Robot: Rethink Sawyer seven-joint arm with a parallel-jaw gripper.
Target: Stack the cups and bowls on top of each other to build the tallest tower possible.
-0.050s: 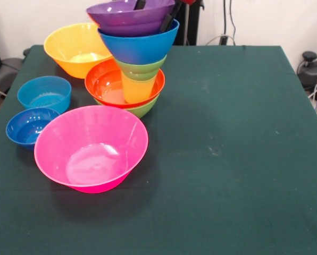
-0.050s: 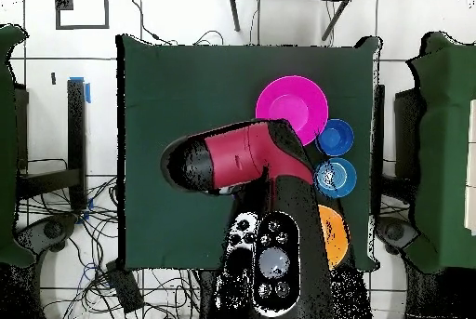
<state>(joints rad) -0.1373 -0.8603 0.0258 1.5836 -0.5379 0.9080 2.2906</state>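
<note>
Tower stands at worktop far side: green bowl, red-orange bowl, translucent yellow cup, small green bowl, blue bowl, w/ glossy purple plastic bowl on top. One pincer finger dips inside purple bowl, the other is outside it; grip can't be told. Big pink bowl near.

A dark green cloth covers the bench. Black cables hang down the white wall behind it.

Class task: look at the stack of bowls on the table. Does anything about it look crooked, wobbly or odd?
Yes. The tower is top-heavy: a wide blue bowl and a purple bowl sit on a small green bowl and a narrow yellow cup. The purple bowl looks tilted.
</note>
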